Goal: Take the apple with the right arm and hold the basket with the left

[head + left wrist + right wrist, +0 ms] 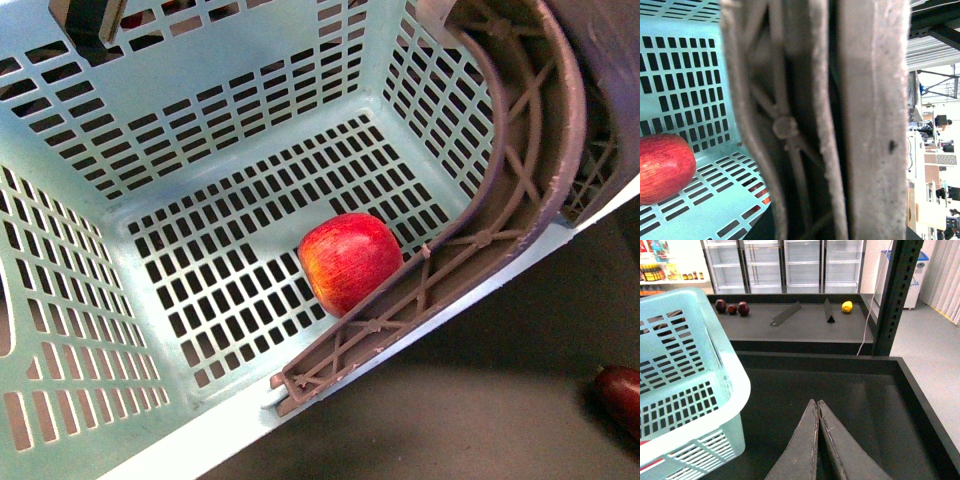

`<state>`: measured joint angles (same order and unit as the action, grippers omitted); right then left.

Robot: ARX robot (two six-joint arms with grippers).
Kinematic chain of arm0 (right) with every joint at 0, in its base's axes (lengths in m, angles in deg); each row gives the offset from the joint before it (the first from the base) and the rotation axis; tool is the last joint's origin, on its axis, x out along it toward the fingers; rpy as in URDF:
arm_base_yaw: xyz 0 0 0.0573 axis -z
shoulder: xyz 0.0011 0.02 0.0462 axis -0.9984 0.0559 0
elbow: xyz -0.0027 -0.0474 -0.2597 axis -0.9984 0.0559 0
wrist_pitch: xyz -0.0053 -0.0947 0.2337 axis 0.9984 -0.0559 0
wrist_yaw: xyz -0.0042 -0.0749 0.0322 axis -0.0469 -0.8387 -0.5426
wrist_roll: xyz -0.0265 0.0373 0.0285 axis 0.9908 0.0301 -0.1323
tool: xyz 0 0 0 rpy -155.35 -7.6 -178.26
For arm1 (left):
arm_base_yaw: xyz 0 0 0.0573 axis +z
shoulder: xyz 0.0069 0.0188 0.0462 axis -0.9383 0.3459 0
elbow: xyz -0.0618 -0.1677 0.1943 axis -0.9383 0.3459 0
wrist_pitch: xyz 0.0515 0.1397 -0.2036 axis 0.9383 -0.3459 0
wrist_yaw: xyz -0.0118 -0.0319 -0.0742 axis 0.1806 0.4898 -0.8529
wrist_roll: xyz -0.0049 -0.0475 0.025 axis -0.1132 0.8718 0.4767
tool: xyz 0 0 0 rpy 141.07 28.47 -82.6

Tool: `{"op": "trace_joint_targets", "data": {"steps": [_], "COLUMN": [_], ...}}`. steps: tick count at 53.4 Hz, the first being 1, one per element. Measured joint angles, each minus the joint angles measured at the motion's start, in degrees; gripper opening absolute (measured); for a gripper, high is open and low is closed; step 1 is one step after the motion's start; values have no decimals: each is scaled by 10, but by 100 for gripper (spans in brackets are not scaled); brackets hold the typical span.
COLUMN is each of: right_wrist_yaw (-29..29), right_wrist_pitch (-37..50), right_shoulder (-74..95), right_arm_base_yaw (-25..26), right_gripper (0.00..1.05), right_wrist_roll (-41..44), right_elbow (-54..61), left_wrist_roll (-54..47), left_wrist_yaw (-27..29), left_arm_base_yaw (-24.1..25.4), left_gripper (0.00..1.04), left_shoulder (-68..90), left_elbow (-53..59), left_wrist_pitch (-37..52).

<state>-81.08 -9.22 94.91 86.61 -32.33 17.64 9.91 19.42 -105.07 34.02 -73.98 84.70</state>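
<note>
Front view: light blue basket (120, 255) is tilted toward the camera and fills most of the frame. The apple (348, 262) lies on the slotted basket floor, right against the brown handle (480, 238), which is folded down along the near rim. Dark counter (480, 400) is below the basket. A darker maroon fruit (620, 398) sits on it at the frame's edge, well apart from the apple.

Left wrist view: the handle (870, 125) is blurred, very close and covers most of the frame. The apple (662, 167) shows beside it inside the basket (695, 75). Left gripper fingers are not made out here, so cannot tell whether it is open or closed.

Right wrist view: right gripper (818, 407) has its fingers pressed together, holding nothing, over the dark counter (790, 390) just beside the basket (735, 385). Apple barely seen here, through the basket. Farther back, three dark fruits (732, 307) and a yellow fruit (847, 306) sit on a second dark surface, with glass-door fridges (785, 265) behind.
</note>
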Motion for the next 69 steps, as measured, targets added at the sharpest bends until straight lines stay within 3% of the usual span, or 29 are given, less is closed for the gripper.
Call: {"op": "trace_joint_targets", "data": {"steps": [17,23,39,65,69], "right_wrist_yaw": [0,1,0,0,0], "right_wrist_pitch": [-53,-147,-152,-152,-152], "right_shoulder": [-52,-135,-149,-149,-149], "right_arm_base_yaw": [0,0,0,0,0], "right_gripper": [2,2,3,95,96], "right_wrist_roll": [0,0,0,0,0], "right_elbow": [0,0,0,0,0], "left_wrist_roll": [0,0,0,0,0], "left_wrist_yaw": [0,0,0,0,0], "left_arm_base_yaw": [0,0,0,0,0], "left_gripper": [15,15,15,15,15], "left_shoulder": [0,0,0,0,0], "left_elbow": [0,0,0,0,0], "left_wrist_pitch": [0,0,0,0,0]}}
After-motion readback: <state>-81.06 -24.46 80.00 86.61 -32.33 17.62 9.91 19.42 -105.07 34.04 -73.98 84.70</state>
